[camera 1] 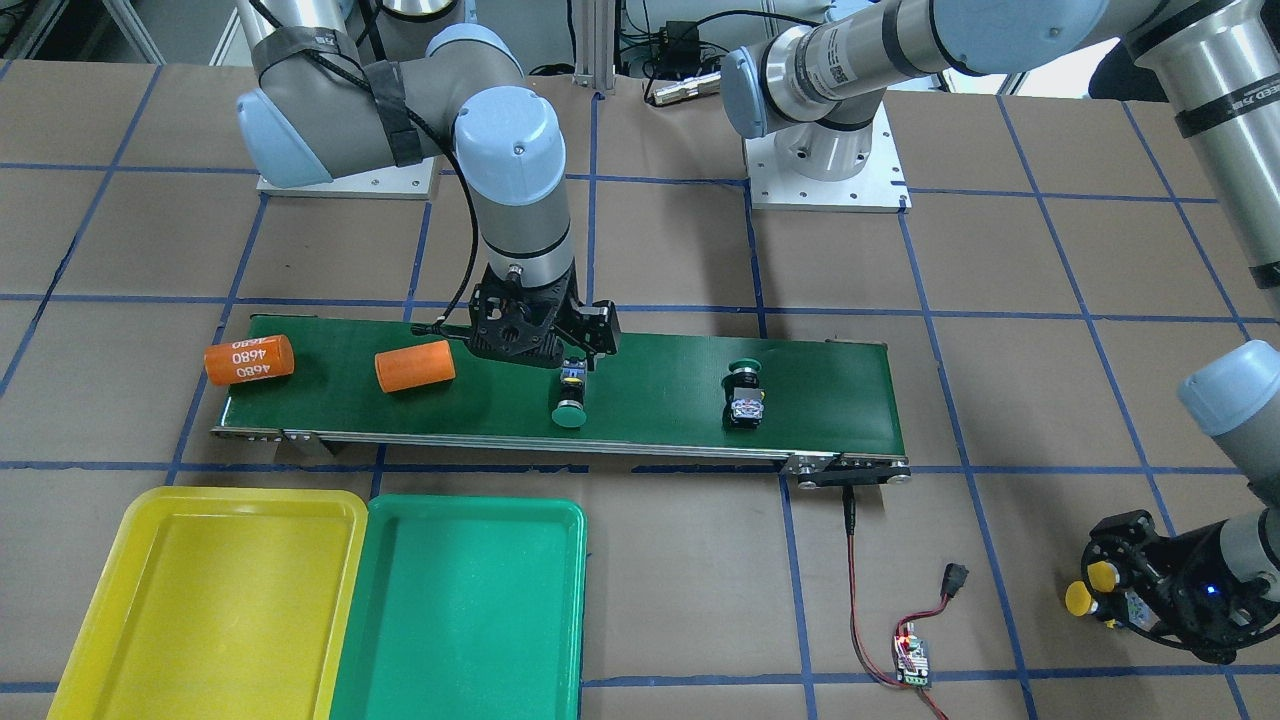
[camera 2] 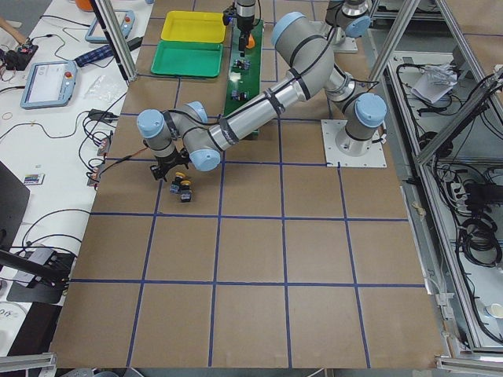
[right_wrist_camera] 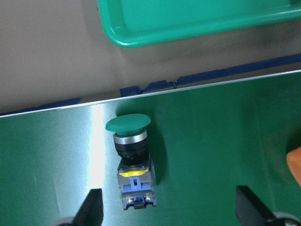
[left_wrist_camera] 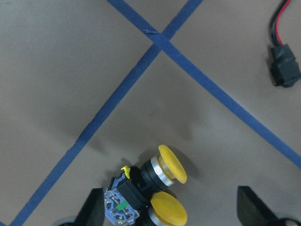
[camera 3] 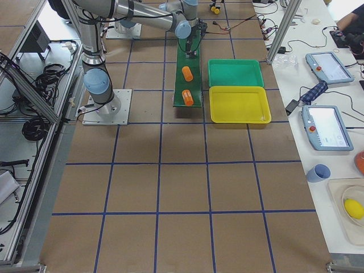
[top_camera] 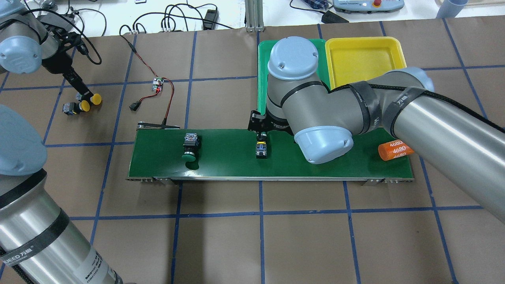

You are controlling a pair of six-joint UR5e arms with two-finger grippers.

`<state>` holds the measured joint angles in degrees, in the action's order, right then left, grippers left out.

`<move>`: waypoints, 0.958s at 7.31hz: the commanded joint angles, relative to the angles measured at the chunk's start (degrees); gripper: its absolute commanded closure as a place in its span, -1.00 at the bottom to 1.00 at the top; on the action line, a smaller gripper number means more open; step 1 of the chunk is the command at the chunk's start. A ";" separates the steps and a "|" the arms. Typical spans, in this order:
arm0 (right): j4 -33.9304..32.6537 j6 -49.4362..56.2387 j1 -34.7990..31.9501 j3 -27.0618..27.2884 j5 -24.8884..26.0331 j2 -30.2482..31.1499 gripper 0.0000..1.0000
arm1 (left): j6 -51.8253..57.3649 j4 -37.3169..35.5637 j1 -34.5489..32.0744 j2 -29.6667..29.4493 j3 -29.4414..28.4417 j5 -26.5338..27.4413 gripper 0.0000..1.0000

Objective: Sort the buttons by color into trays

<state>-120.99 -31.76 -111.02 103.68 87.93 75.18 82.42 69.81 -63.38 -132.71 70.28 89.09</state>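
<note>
Two green buttons lie on the conveyor belt (camera 1: 650, 380), one (camera 1: 568, 400) under my right gripper (camera 1: 573, 358) and one (camera 1: 743, 395) further along. In the right wrist view that button (right_wrist_camera: 131, 155) lies between the open fingers (right_wrist_camera: 91, 209), left of centre, with its cap toward the green tray (right_wrist_camera: 197, 19). Two yellow buttons (left_wrist_camera: 171, 164) (left_wrist_camera: 168, 208) lie side by side on the table between the open fingers (left_wrist_camera: 251, 212) of my left gripper (top_camera: 81, 94). The yellow tray (camera 1: 230, 600) and green tray (camera 1: 460, 610) hold nothing.
Two orange cylinders marked 4680 (camera 1: 249, 360) (camera 1: 414, 366) lie on the belt's end near the trays. A small circuit board (camera 1: 912, 660) with red wires and a black plug (left_wrist_camera: 284, 70) lies on the table between the belt and the yellow buttons.
</note>
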 commanded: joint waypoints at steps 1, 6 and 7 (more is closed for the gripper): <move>-0.65 -0.41 -0.51 -0.14 0.57 -2.75 -1.00 | 6.68 -0.11 0.79 -1.14 0.56 -0.14 -1.00; 0.58 -0.15 0.19 0.39 0.48 -4.34 0.99 | 13.91 -0.46 1.24 -3.34 -0.41 -4.01 -1.00; 0.58 -0.41 0.28 0.21 0.57 -3.82 1.00 | 13.82 -2.73 1.24 -4.21 -0.32 -4.10 -1.00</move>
<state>-120.62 -31.88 -110.87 103.94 88.49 70.98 96.24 68.85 -62.18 -136.08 69.94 85.02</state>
